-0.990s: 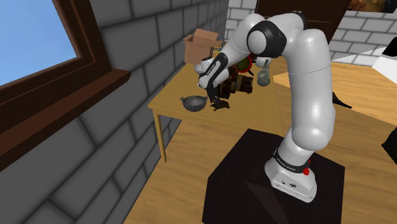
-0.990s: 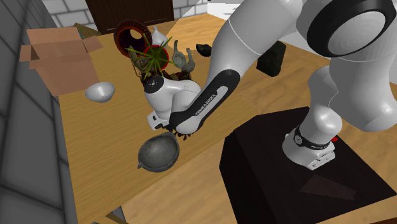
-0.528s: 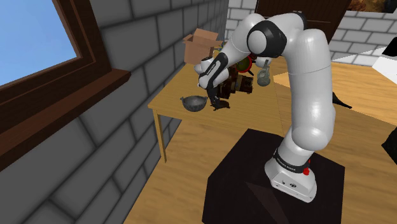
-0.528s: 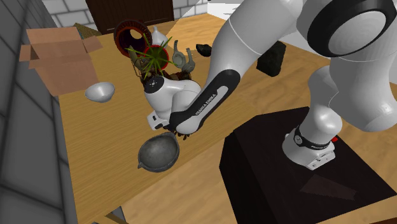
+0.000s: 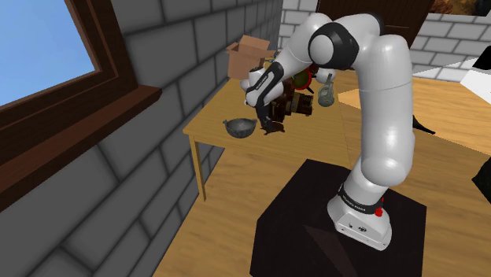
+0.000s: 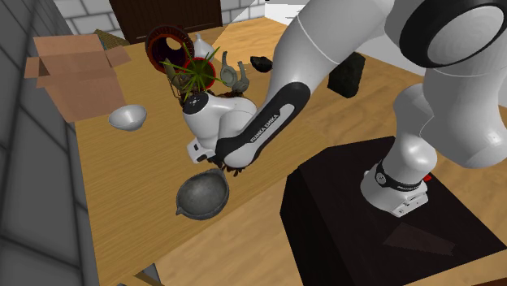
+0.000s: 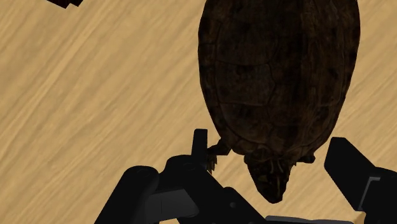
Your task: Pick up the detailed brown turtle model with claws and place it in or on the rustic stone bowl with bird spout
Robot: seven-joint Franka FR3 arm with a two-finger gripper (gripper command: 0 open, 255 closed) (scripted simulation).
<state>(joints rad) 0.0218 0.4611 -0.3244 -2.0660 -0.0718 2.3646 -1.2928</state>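
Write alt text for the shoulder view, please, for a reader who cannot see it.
A white robot arm on a black stand bends down over a wooden table, its end low over a dark brown turtle beside a grey bowl. A cardboard box stands farther back; a grey block wall with a window is at the picture's left.

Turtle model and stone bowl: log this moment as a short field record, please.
claw: pointing down at the turtle
turtle: dark brown, shell up, beside the bowl
bowl: dark grey, nothing in it, near the edge of the table
table: light wood, also carries a cardboard box
placement: not yet done
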